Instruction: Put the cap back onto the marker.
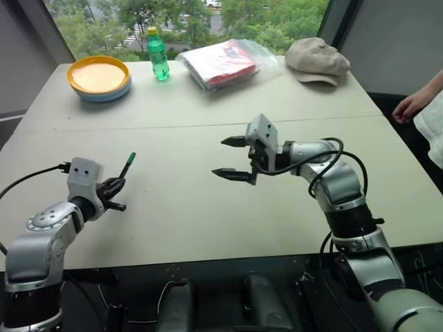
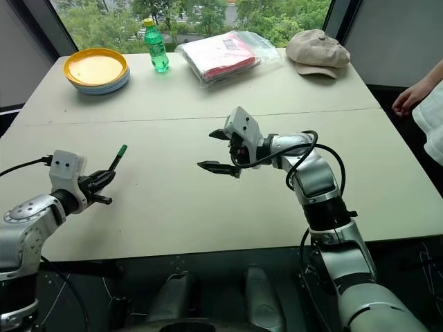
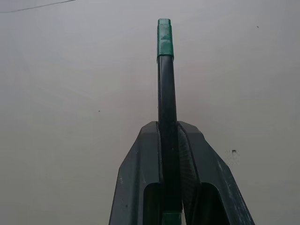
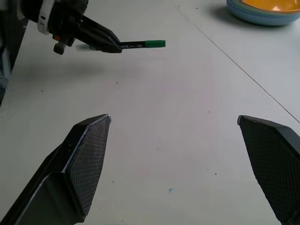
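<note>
Fingers on my left hand point(image 1: 114, 194) are pressed tight on the marker point(image 3: 167, 117). It sticks out past them, up and away from me, over the near left part of the tabletop point(image 1: 208, 207). The green cap point(image 3: 164, 37) sits on the far end of the marker. It looks like it is on already, but I cannot tell if it is pushed all the way down.

My right fingers point(image 1: 235, 158) are wide apart and hold nothing. They hang over the middle of the tabletop, pointing toward my left hand, well apart from the marker.

What could go wrong? The cap may only be sitting loose. If I tip or shake the marker, the cap could slide off and roll away on the tabletop. My left fingers hold only the back part of the marker, so most of it sticks out. If my right fingers push the cap from the side and not straight along the marker, the marker could swing or slip in my grip. If I set the marker down too fast, it could roll toward the near edge.

Far away, by the back edge, are a stack of plates point(image 1: 100, 77), a green bottle point(image 1: 157, 54), a plastic bag point(image 1: 225, 62) and a hat point(image 1: 317, 59). A person's hand point(image 1: 413, 104) is by the right edge.
</note>
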Tool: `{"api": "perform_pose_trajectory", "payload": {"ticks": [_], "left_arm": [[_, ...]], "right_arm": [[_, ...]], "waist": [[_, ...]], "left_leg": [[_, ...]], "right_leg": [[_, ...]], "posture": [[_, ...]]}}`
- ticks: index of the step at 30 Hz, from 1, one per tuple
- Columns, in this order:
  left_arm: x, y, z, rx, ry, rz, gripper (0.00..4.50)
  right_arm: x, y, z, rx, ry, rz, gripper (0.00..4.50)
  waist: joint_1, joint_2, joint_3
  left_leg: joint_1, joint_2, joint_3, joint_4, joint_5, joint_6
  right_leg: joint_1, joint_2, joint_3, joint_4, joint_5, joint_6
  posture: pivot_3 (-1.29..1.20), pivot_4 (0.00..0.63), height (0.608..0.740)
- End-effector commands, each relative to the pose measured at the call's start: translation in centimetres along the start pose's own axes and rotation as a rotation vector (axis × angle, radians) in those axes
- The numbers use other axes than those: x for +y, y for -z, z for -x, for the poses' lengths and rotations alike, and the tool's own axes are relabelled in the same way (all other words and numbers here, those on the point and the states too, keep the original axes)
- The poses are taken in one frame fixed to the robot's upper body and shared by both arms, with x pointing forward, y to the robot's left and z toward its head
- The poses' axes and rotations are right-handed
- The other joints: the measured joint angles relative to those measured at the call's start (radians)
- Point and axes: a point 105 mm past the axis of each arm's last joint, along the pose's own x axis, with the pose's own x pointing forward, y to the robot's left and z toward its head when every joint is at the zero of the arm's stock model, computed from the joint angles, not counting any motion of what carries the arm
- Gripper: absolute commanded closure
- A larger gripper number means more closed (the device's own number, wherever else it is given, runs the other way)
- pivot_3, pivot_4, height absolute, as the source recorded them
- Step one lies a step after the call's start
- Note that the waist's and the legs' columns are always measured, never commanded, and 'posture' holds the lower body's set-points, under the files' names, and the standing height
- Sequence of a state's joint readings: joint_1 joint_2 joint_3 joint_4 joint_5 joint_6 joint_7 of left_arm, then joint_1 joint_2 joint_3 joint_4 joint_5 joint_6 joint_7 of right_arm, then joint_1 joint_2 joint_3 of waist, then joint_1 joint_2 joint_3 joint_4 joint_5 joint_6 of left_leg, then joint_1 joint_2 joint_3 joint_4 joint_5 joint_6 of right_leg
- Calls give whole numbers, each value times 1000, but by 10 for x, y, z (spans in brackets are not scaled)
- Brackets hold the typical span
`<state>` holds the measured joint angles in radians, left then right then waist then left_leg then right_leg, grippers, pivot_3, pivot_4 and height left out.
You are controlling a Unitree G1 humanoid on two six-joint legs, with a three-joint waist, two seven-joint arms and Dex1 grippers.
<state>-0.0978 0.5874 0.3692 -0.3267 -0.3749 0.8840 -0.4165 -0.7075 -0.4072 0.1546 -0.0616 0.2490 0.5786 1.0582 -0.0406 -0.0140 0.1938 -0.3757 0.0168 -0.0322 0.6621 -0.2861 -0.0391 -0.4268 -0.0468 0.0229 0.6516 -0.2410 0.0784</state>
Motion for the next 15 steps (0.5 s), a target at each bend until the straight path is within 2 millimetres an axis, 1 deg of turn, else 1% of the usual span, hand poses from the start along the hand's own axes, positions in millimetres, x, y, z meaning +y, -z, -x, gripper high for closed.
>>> {"api": "perform_pose_trajectory", "payload": {"ticks": [1, 4, 8, 15], "left_arm": [[0, -10, 3, -29, -14, -14, 4500], [-1, -5, 1, -19, -20, 13, 4500], [-2, 1, -1, -5, -23, 35, 4500], [2, 7, 1, 11, -52, 51, 4500]], "right_arm": [[8, -40, 12, -113, -57, 59, 27], [11, -54, 31, -121, -107, 79, 27], [8, -66, 47, -130, -105, 65, 27], [15, -72, 57, -123, -140, 44, 27]], "waist": [[0, 0, 0], [0, 0, 0], [2, -1, 0], [-1, -1, 0]], "left_leg": [[0, 0, 0, 0, 0, 0], [0, 0, 0, 0, 0, 0], [0, 0, 0, 0, 0, 0], [0, 0, 0, 0, 0, 0]], "right_leg": [[0, 0, 0, 0, 0, 0], [0, 0, 0, 0, 0, 0], [1, 0, 0, -1, 0, 0], [0, 0, 0, -1, 0, 0]], "posture": [[0, 150, 740], [0, 150, 740], [0, 150, 740], [0, 150, 740]]}}
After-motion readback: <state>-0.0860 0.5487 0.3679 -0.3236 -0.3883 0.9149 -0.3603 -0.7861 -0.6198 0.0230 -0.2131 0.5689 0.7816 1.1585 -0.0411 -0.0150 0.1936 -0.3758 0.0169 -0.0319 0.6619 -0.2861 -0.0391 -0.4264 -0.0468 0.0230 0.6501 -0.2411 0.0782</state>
